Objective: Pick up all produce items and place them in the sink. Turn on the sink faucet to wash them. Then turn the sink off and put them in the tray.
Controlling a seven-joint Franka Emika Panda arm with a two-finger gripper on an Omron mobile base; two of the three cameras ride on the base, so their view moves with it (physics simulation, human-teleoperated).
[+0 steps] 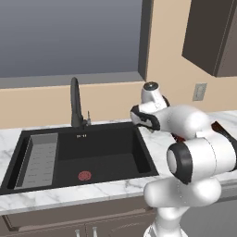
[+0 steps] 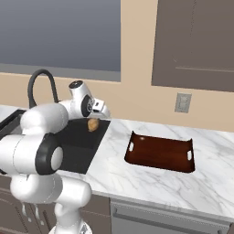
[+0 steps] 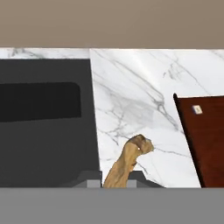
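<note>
The jaws are clamping the ginger root across its body, with the fingertips (image 3: pixel 133 178) pressing in from both sides at the bottom of the hand view. In the right base view the gripper (image 2: pixel 96 119) is holding the ginger root in the air above the right edge of the sink (image 2: pixel 82 151), clear of the desk (image 2: pixel 151 183).

The produce is looking small and light, so weight is hardly straining the hold. Its skin is probably dry and papery, which is likely making it a little slippery, and a grip on the root's body is leaving a knobbly end sticking out past the fingers. The firm flesh is tolerating a moderate squeeze. A drop onto the stone would likely bruise it.

Further out, the tray (image 2: pixel 160 153) is lying flat on the desk, well to the right of the basin. The faucet (image 1: pixel 75 102) is standing behind the sink's back rim, and no water is showing.
</note>
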